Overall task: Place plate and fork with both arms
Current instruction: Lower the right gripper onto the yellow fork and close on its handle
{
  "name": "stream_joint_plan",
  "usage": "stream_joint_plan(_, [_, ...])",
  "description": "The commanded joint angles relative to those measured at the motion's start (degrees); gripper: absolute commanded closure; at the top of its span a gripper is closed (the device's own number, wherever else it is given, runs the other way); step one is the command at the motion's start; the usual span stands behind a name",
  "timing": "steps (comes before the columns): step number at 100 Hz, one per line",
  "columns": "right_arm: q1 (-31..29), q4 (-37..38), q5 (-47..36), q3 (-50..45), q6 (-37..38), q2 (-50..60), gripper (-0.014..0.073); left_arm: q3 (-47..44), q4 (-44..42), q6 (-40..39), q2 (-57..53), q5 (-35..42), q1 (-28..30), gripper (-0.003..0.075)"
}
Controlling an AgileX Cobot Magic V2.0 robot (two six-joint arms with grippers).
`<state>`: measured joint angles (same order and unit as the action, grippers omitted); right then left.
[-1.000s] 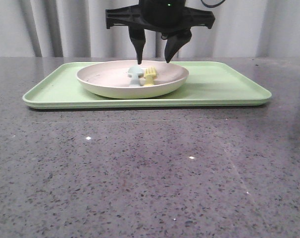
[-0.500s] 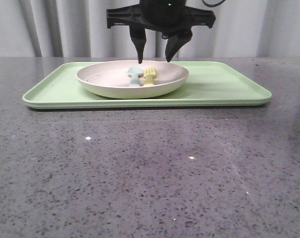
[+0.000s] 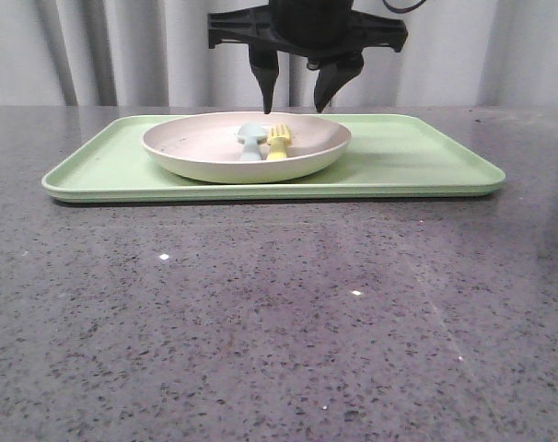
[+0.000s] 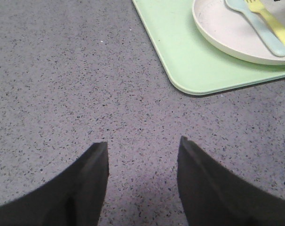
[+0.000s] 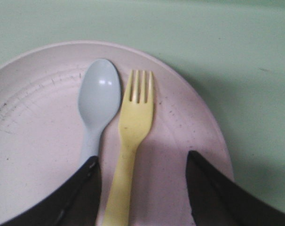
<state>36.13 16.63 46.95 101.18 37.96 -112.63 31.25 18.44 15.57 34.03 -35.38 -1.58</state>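
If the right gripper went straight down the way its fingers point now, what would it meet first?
Most likely the fork: the right gripper hangs open above the plate with the fork's handle between its fingers. The spoon lies just beside it, so depth leaves some doubt.

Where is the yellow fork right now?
In the front view the fork lies inside the plate on the green tray, just right of the pale blue spoon, below the open right tool.
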Motion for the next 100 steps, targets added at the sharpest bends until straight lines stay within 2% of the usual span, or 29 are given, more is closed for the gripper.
stream_joint_plan(1, [-0.4,2.1,-2.4,2.0,0.1,3.2,0.0181,1.5,0.9,-0.2,0.1,3.9,0.3,0.0384])
stream_joint_plan(100, [0.4,-0.5,-1.4,2.0,0.1,-1.9,0.0181,1.5,0.9,-0.2,0.1,3.9,0.3,0.0384])
